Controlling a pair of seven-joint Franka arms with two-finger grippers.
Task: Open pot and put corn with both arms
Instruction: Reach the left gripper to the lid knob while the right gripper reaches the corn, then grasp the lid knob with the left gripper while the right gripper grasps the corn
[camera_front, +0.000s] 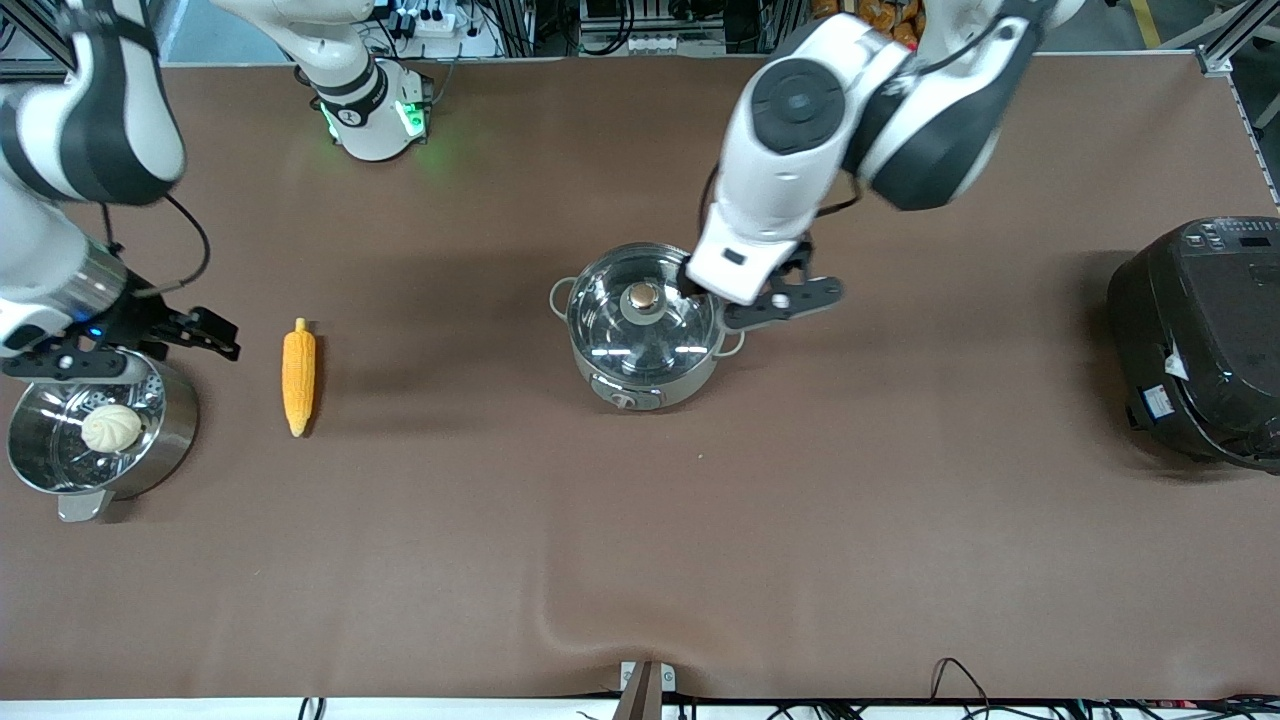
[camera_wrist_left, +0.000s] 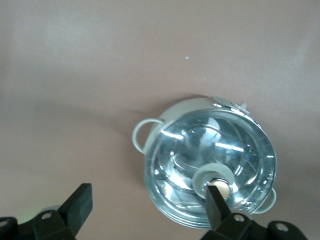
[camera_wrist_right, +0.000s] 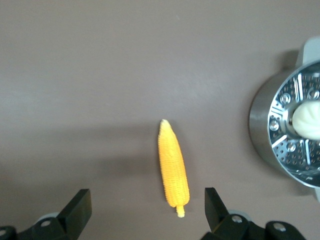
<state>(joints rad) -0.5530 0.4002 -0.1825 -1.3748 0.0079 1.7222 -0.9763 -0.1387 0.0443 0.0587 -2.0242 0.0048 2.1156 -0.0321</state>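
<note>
Wide open, empty, the left gripper (camera_wrist_left: 145, 205) is hovering by the mid-table pot (camera_front: 642, 330) lid's slippery little knob (camera_front: 642, 295), while the right gripper (camera_wrist_right: 145, 210), equally spread, is hanging near the stiff, light corn (camera_front: 298, 375).

The left arm (camera_front: 850, 130) comes in from its base end and bends down at the wrist, so its white wrist block tilts toward the table's middle. The left gripper (camera_front: 752, 297) hangs high with its 2 fingers spread wide; in the left wrist view 1 fingertip (camera_wrist_left: 216, 196) sits right by a lid knob (camera_wrist_left: 218, 187), while the other finger (camera_wrist_left: 80, 202) stands well apart over bare table.

The right arm (camera_front: 70, 170) reaches down at its own end. The right gripper (camera_front: 130, 345) is up in the air, fingers (camera_wrist_right: 80, 206) parted wide, gripping nothing.
</note>
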